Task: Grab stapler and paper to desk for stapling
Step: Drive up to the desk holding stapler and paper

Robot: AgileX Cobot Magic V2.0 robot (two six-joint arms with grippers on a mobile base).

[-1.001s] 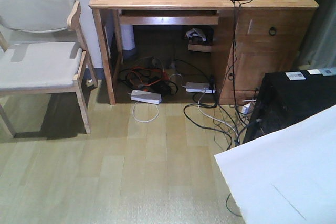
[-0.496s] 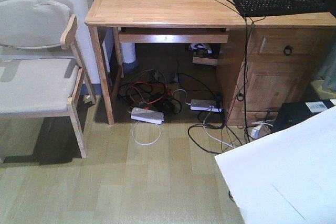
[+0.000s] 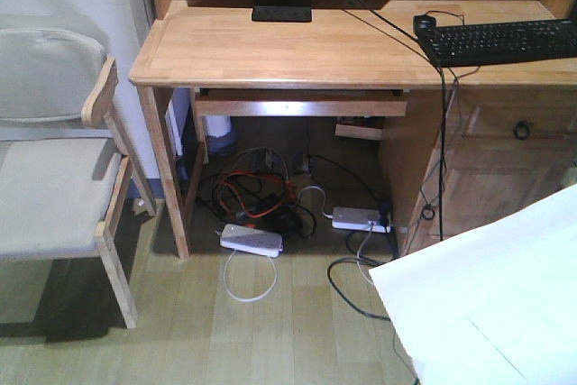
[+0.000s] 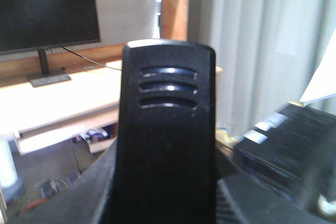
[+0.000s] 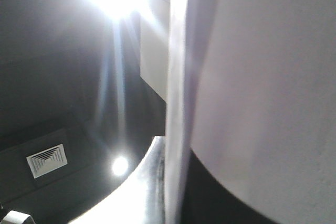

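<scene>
The light natural-wood desk (image 3: 297, 47) has drawn nearer, so set-down looms: short of it, the left pincer (image 4: 165, 208) clamps the small black stapler (image 4: 168, 119), the plain white paper sheet (image 3: 487, 304) floats, the right pincer shut on it.

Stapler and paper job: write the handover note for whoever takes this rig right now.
Left tool: seems shut on the stapler, which fills its wrist view; fingers barely visible.
Right tool: seems shut on the paper, held in the air, low right in the front view.
Desk: ahead, left part of its top bare, keyboard on the right.
Done: both things picked up.
Left: reach the desk, lay the paper down, bring the stapler to it, staple.
</scene>
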